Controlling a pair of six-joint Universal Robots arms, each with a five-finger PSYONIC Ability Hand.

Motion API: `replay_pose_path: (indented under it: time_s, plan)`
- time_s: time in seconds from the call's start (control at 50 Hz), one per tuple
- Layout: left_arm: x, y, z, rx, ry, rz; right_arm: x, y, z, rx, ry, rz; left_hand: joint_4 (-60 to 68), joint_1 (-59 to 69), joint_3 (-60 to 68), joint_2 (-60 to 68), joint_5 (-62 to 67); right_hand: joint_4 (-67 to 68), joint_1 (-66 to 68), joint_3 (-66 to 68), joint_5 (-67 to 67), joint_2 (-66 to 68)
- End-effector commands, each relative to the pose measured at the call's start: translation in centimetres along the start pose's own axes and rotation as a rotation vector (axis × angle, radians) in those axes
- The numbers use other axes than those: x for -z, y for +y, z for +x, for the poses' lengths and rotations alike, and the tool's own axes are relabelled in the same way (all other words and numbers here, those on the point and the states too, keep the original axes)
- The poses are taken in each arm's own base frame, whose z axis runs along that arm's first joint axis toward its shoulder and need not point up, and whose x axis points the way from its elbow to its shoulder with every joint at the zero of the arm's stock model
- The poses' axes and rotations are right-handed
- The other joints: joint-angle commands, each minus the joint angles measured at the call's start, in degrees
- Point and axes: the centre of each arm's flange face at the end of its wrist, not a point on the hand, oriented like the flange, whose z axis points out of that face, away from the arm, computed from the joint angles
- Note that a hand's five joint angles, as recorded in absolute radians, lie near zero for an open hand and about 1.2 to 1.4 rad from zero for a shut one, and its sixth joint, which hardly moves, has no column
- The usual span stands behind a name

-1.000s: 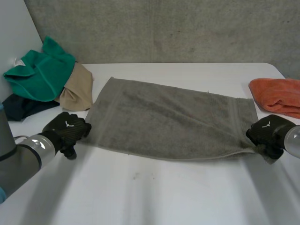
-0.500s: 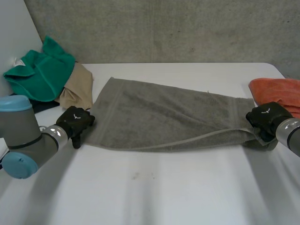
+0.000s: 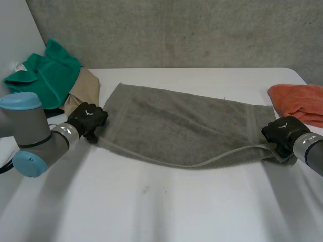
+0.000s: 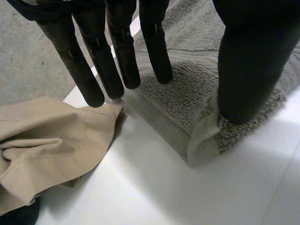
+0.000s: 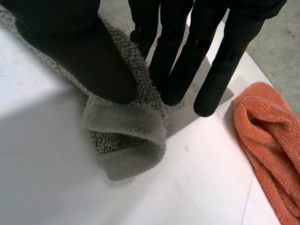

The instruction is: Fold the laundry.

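Fingers (image 4: 117,51) of your left hand (image 3: 88,117) are straight and nip one near corner of the large grey terry towel (image 3: 181,126) against the thumb. Your right hand's (image 3: 283,132) fingers (image 5: 176,56) pinch the other near corner the same way, with a flap hanging below. The towel lies across the middle of the white table (image 3: 166,212), its near hem raised at both ends and sagging between. I judge you are mid-fold. Carry both corners level and together toward the table's back edge, taut enough that the sag clears, and lay hem on hem. Mind the rumpled beige cloth (image 3: 83,96) just beside your left fingertips by the left edge, and the folded orange towel (image 3: 298,101) at the right edge.
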Motion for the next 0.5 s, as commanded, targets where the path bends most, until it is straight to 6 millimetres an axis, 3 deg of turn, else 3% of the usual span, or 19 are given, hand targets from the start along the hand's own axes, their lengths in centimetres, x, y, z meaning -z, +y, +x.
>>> replay_pose_path:
  time_s: [0.02,0.06,0.24,0.28,0.36,0.5]
  plan:
    - [-0.2,0.1,0.8,0.000,0.019,-0.004,0.0,0.0,0.1,-0.001,0.003,0.000,24.8,24.8,25.0,24.7,25.1,10.9,16.0,11.2,12.7,12.2]
    - [-0.1,0.2,1.0,0.005,0.030,-0.014,0.0,0.1,0.1,-0.002,0.004,-0.001,41.6,41.6,41.8,41.5,41.9,10.9,16.0,11.2,12.7,12.2]
    - [1.7,-0.5,0.2,0.015,0.003,-0.108,0.2,0.0,0.5,-0.005,0.018,-0.003,41.7,41.6,41.9,41.6,42.0,10.9,16.0,11.2,12.7,12.2]
    - [4.1,-2.2,-1.2,0.014,-0.047,-0.137,0.6,-0.3,0.7,-0.005,0.020,-0.003,41.7,41.6,41.9,41.6,42.0,10.9,16.0,11.2,12.7,12.2]
    - [7.4,-3.6,-1.5,0.016,-0.050,-0.166,2.2,-1.3,1.2,0.007,0.025,0.007,41.7,41.6,41.9,41.6,42.0,10.9,16.0,11.2,12.7,12.2]
    - [14.0,-4.1,1.8,-0.018,0.077,-0.304,4.8,-1.7,0.5,0.046,-0.077,-0.076,41.7,41.6,41.9,41.6,42.0,10.9,16.0,11.2,12.7,12.2]
